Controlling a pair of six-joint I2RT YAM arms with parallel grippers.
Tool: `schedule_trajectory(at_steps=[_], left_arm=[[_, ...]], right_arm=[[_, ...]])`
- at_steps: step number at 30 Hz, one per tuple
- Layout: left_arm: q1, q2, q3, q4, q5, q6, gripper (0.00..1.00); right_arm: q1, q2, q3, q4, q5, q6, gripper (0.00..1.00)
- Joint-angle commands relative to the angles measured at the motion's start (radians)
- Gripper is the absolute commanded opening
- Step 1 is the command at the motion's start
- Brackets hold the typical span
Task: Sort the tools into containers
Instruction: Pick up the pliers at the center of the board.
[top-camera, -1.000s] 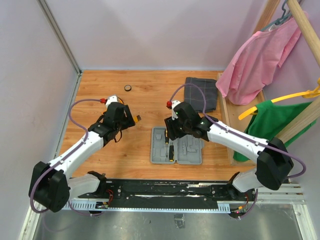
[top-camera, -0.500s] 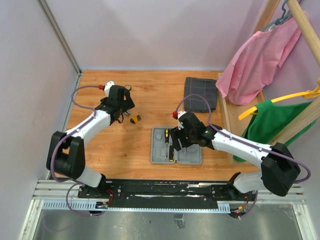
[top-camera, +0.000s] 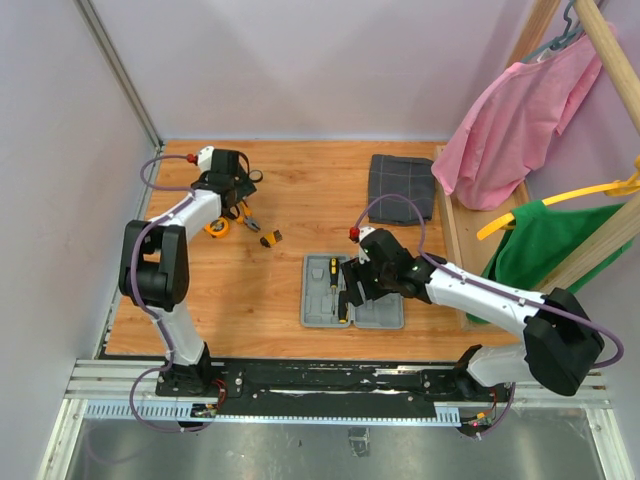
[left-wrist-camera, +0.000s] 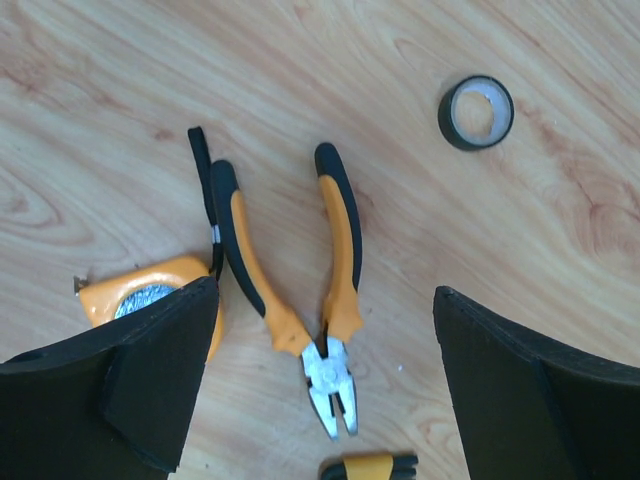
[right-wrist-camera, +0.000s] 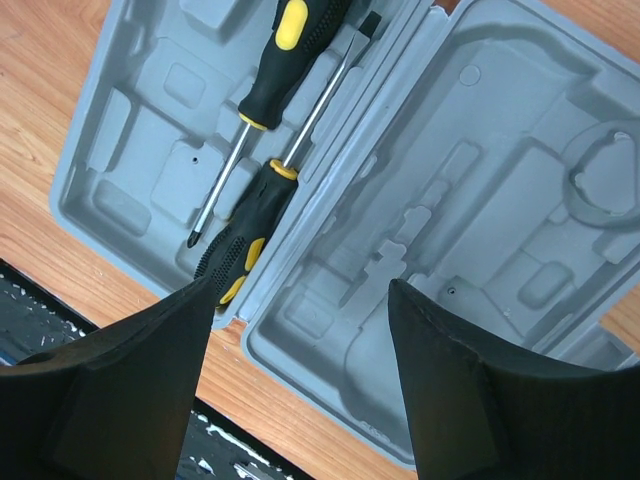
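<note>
Orange-and-black pliers (left-wrist-camera: 343, 250) lie flat on the wood, steel nose toward me, straight below my open left gripper (left-wrist-camera: 326, 300). Nothing sits between its fingers. An orange tape measure (left-wrist-camera: 150, 295) lies beside the pliers, partly behind my left finger. A small orange-and-black bit holder (top-camera: 270, 239) lies a little nearer. The grey case (top-camera: 380, 310) lies open in the middle; in its left half are two yellow-and-black screwdrivers (right-wrist-camera: 283, 40) (right-wrist-camera: 240, 240), side by side. My right gripper (right-wrist-camera: 300, 290) hovers open over the case's hinge, empty.
A black tape ring (left-wrist-camera: 476, 112) lies on the wood beyond the pliers. A dark checked folded cloth (top-camera: 402, 187) rests at the back right. A wooden rack with pink (top-camera: 520, 110) and green (top-camera: 555, 240) garments borders the right side.
My left arm swung back and left over the pliers and tape measure, jaws opening wider. My right gripper opened and shifted nearer over the case; both screwdrivers still lie there.
</note>
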Motion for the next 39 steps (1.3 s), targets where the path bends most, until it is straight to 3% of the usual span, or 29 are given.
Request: schedule_trajectory(at_steps=[1, 9, 14, 25, 39], left_arm=[[0.029, 0.047, 0.057, 0.01, 0.023, 0.007, 0.9], [0.029, 0.165, 0.152, -0.005, 0.077, 0.028, 0.73], [0.029, 0.221, 0.209, -0.063, 0.051, 0.026, 0.69], [0.03, 0.185, 0.177, -0.076, -0.051, 0.025, 0.88], [0.032, 0.237, 0.195, -0.116, -0.069, 0.006, 0.93]], right_arm=[[0.004, 0.019, -0.001, 0.012, -0.014, 0.015, 0.71], [0.005, 0.045, 0.004, 0.011, -0.026, 0.022, 0.71], [0.005, 0.056, 0.004, 0.011, -0.033, 0.025, 0.71], [0.004, 0.094, 0.018, 0.013, -0.053, 0.024, 0.71], [0.004, 0.121, 0.028, 0.013, -0.075, 0.019, 0.71]])
